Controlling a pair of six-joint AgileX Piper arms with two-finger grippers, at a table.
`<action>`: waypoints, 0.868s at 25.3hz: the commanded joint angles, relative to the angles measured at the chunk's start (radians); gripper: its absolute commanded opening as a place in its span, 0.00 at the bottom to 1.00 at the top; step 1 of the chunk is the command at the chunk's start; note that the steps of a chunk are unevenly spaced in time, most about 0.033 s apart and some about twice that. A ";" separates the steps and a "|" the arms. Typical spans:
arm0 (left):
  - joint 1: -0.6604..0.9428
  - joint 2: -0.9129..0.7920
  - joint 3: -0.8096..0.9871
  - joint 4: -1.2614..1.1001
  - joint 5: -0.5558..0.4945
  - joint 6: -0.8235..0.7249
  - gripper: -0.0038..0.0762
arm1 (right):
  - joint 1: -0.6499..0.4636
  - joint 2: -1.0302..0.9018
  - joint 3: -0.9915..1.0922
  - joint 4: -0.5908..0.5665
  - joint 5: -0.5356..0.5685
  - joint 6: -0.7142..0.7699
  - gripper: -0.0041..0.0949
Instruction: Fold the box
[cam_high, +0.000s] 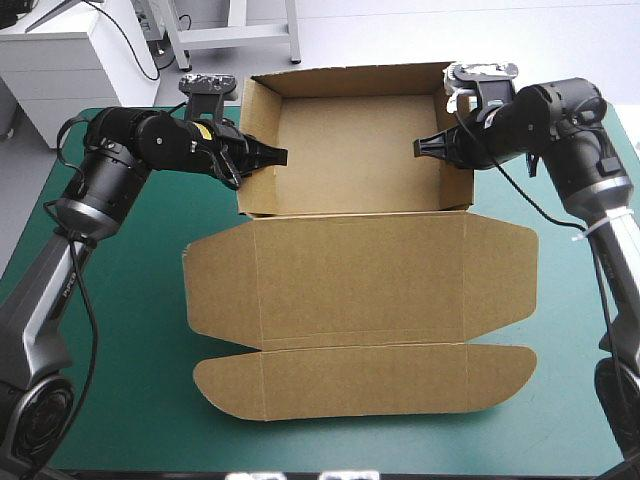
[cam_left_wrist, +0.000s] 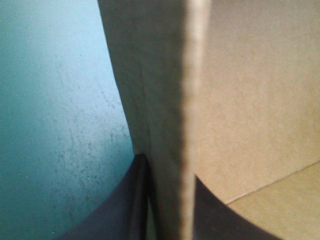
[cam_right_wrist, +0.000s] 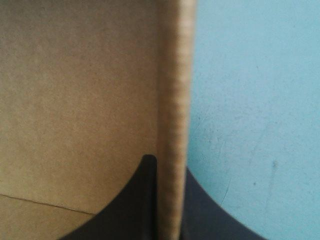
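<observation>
The brown box (cam_high: 355, 150) is held up as an open tray above the far middle of the teal-green table, its walls raised, its lid (cam_high: 360, 280) open toward the near edge. My left gripper (cam_high: 262, 156) is shut on the tray's left wall, one black finger inside and one outside. In the left wrist view that wall (cam_left_wrist: 170, 125) runs edge-on between the fingers (cam_left_wrist: 112, 210). My right gripper (cam_high: 440, 147) is shut on the right wall the same way. In the right wrist view the wall's edge (cam_right_wrist: 172, 125) stands between the fingers (cam_right_wrist: 135, 200).
The lid's front flap (cam_high: 360, 380) with rounded ends reaches toward the near table edge. Bare teal-green cover (cam_high: 130, 330) lies on both sides of the box. White furniture (cam_high: 70, 60) stands beyond the table's far left corner.
</observation>
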 joint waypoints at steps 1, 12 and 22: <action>-0.015 -0.005 -0.035 -0.121 -0.019 0.053 0.04 | 0.026 -0.002 -0.028 0.015 -0.012 -0.027 0.03; -0.023 0.154 -0.053 -0.075 0.110 0.049 0.04 | 0.031 0.132 -0.028 0.047 0.075 -0.017 0.03; -0.023 0.310 -0.122 -0.014 0.190 0.033 0.04 | 0.031 0.277 -0.028 0.039 0.075 -0.006 0.03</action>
